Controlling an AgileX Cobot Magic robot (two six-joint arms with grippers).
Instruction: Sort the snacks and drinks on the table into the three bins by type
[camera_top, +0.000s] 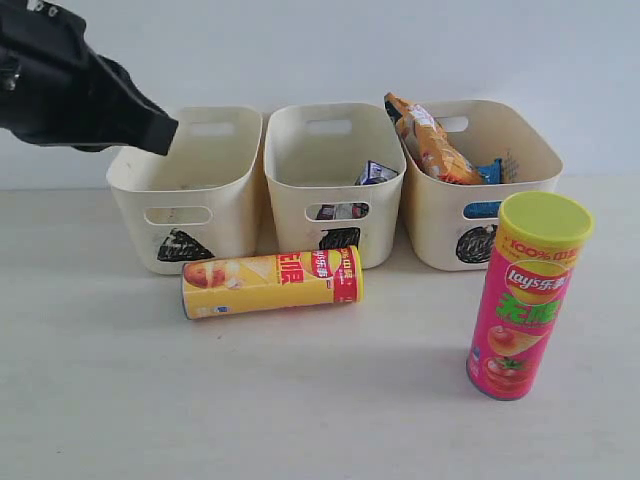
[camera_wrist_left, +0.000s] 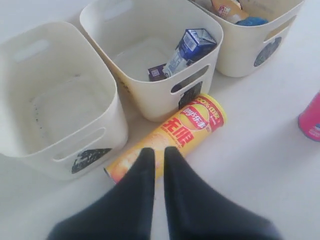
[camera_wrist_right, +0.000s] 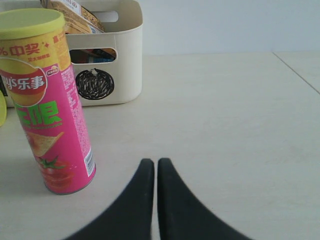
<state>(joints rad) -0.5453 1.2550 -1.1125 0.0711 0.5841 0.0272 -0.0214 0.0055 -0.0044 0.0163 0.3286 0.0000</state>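
"Where are the tubes?"

"Yellow tube (camera_top: 270, 283) lies flat, just near of the left bin (camera_top: 230, 200) and middle bin (camera_top: 285, 150). Pink tube (camera_top: 530, 295) stands upright, near of the right bin (camera_top: 430, 220)."

"And the carton?"

"The carton (camera_wrist_left: 192, 47) leans inside the middle bin."

"Your claws?"

"My left claw (camera_wrist_left: 156, 152) and right claw (camera_wrist_right: 152, 162) are both clenched, grasping nothing."
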